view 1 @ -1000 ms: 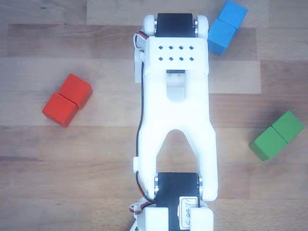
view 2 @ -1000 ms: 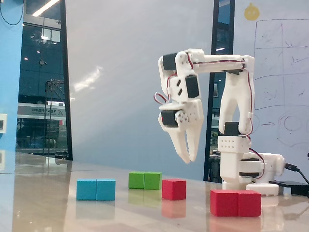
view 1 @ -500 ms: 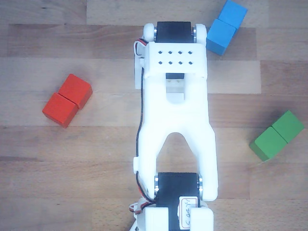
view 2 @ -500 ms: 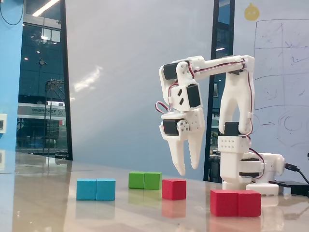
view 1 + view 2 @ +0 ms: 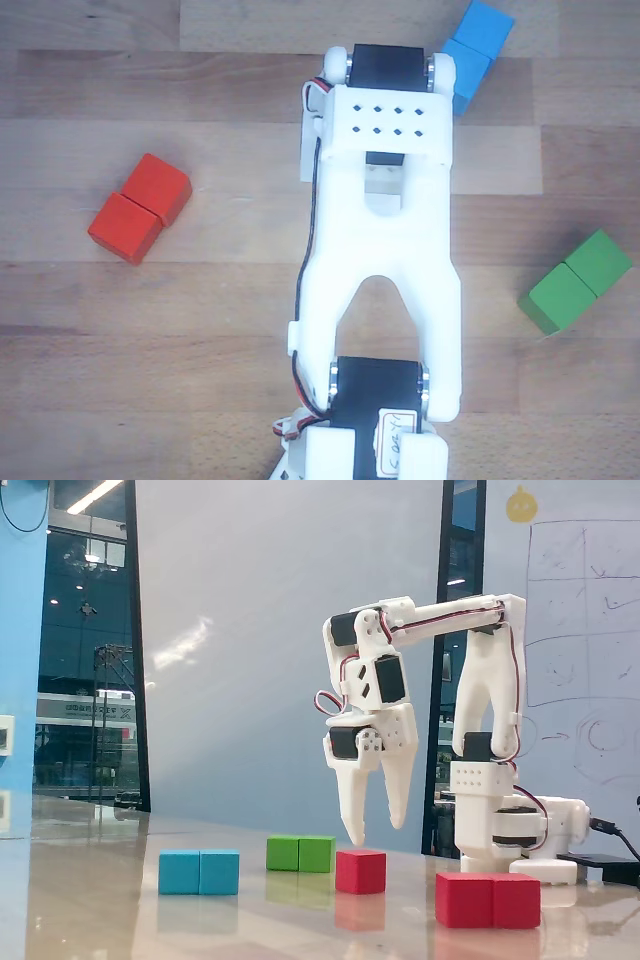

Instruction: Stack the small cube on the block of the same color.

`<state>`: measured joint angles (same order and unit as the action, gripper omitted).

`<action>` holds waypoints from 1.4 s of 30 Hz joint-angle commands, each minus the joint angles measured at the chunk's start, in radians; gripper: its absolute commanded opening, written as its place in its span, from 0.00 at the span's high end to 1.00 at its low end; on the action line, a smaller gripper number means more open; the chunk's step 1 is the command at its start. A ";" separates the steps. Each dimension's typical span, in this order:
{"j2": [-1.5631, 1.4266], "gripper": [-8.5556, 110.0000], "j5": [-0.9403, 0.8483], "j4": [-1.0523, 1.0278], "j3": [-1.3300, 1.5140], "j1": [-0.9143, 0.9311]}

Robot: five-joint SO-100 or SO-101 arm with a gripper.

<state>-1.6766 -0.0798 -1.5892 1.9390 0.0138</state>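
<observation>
Hanging above the small cube point(image 5: 360, 871), the claw point(image 5: 374, 830) points straight down in the fixed view, its two fingers spread apart with nothing between them and their tips just clear of the cube's top face. That red-orange cube sits alone on the glossy surface point(image 5: 120, 900), near the middle of the fixed view; the other view does not show it, since the white arm point(image 5: 385, 250) covers the centre of the wooden top.

To the right of the cube in the fixed view, and nearer the camera, lies the block point(image 5: 488, 900), red-orange with a seam across its middle; in the other view it rests at an angle on the left point(image 5: 140, 208). A blue block point(image 5: 199, 872) lies left of the cube in the fixed view and shows at the top right point(image 5: 478, 40) from above, partly under the arm. A green block point(image 5: 300, 853) stands farther back, just left of the cube, and at the right edge point(image 5: 578, 281) in the other view.
</observation>
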 commanded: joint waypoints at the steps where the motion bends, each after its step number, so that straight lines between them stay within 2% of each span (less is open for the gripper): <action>1: -0.009 0.73 -0.009 -0.009 -0.015 0.006; 12: -0.005 0.66 -0.009 0.006 -0.005 0.006; 42: 0.186 0.66 -0.008 0.115 -0.005 0.008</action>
<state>-1.4772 -0.0798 -1.4788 1.9390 0.0138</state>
